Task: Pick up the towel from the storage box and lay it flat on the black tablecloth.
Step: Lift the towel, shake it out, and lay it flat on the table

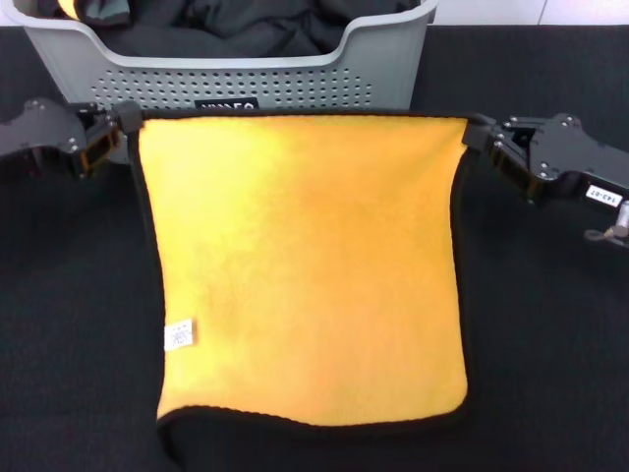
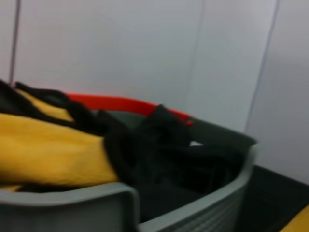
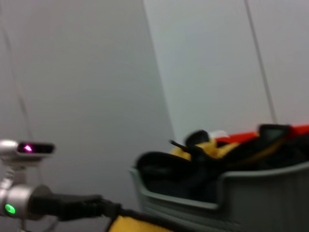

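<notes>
The towel [image 1: 305, 265] is spread wide with its orange-yellow side up, black edging all round and a small white tag [image 1: 178, 335] at its left edge. My left gripper [image 1: 125, 120] is shut on its far left corner and my right gripper [image 1: 479, 133] on its far right corner, the far edge pulled taut between them. It hangs just in front of the storage box [image 1: 256, 84], over the black tablecloth [image 1: 550, 344]. Its near edge curls slightly. A corner of the towel [image 2: 297, 222] shows in the left wrist view.
The storage box [image 2: 212, 203] holds crumpled dark cloths [image 1: 246, 25] and another yellow cloth [image 2: 48, 150]. The box [image 3: 260, 198] also appears in the right wrist view. A pale wall stands behind it. The tablecloth stretches out on both sides of the towel.
</notes>
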Motion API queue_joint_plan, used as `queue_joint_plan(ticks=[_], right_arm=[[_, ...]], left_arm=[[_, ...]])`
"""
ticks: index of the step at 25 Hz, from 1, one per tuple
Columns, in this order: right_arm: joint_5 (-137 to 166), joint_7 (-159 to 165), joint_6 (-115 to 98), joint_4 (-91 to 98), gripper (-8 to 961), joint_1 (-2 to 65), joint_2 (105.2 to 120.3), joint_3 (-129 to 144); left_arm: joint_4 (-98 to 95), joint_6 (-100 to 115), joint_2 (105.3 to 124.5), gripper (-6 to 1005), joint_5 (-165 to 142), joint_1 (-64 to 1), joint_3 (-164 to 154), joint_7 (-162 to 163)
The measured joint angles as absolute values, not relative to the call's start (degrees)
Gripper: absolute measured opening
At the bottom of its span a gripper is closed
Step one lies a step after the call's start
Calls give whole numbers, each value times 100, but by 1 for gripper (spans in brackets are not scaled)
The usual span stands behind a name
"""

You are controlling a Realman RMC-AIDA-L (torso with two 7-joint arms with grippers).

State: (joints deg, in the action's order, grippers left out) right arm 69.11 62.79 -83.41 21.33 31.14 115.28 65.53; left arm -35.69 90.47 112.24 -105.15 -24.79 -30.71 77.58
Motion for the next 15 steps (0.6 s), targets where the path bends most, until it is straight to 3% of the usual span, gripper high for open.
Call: queue_joint_plan(ticks=[6, 15], right_arm=[[7102, 6266, -7737, 2117, 93, 3244, 11559, 6609], [7309, 6268, -7027, 2050, 96, 3525, 11589, 6792]], left_arm=[[-3567, 8606, 11282, 51, -10789, -2665, -3102, 7875], [-3502, 8137, 11515, 63, -11070, -2789, -3107, 7854]])
